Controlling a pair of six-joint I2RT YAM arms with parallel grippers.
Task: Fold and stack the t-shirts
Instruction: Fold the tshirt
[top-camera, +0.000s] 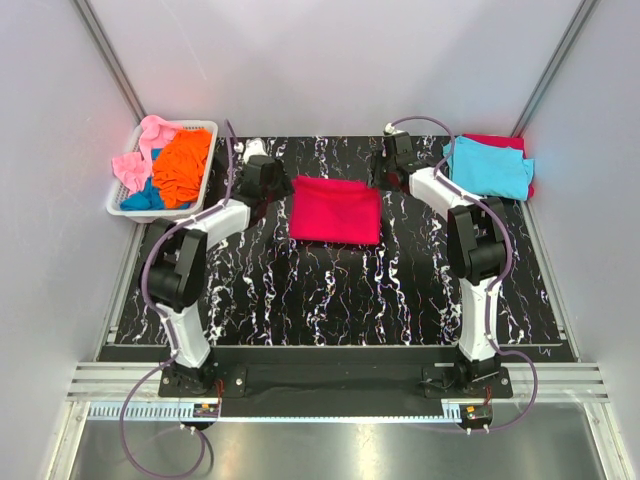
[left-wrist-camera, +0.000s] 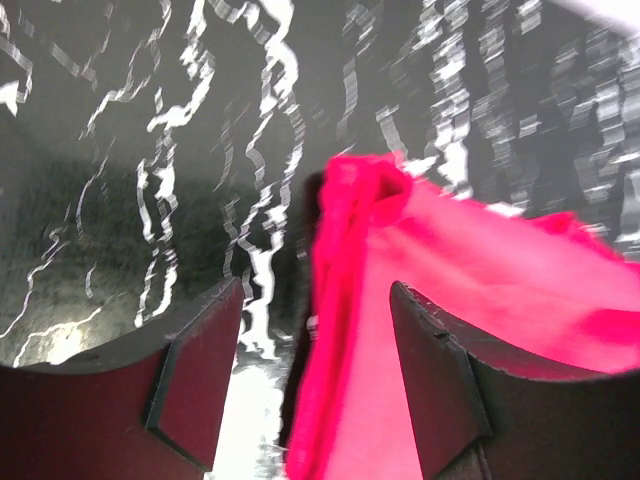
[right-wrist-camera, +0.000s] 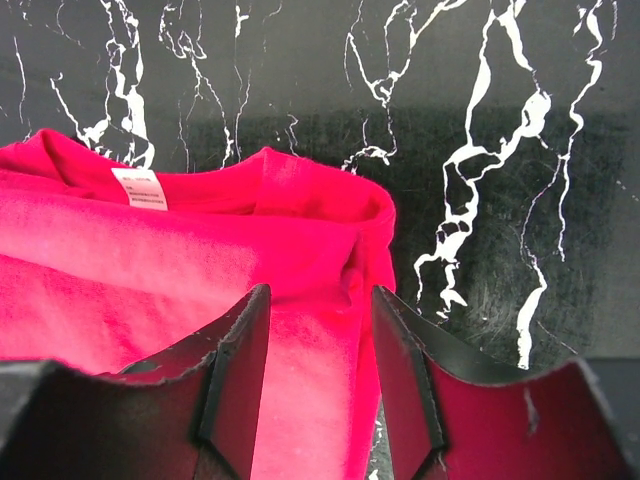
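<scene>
Crimson-red t-shirt (top-camera: 335, 210) is lying folded into a fairly tidy rectangle in the middle of the bench (top-camera: 300, 300), right between the two arms. Left end effector (left-wrist-camera: 312, 300) is parked at its left edge, jaws well apart and nothing pinched. Its wrist view is blurry, but you can see a bunched lip of cloth poking up between the fingers. Right end effector (right-wrist-camera: 320, 295) hangs low over the collar corner, jaws partly apart and also empty, with the neck label a bit off to one side.

So here's what I'd worry about:

- That raised lip on the left. If the arm pulls away sideways instead of straight up, a finger could hook it and peel the fold open.
- Same on the right: the collar hem sits right under the fingers, so any drag would skew the rectangle.
- It's a big shirt with several layers. A pinch that only catches the top layer would probably unfold it mid-air on the way to the stack.
- The folded cyan t-shirt (top-camera: 488, 165) sits at the far right corner, close to the bench edge. A wide, floppy shirt dropped off-centre there could slump over the side or shove the pile.

Orange (top-camera: 183, 165), pink (top-camera: 150, 135) and blue (top-camera: 145, 195) ones wait crumpled in the basket (top-camera: 195, 125), so a messed-up fold here costs time.
</scene>
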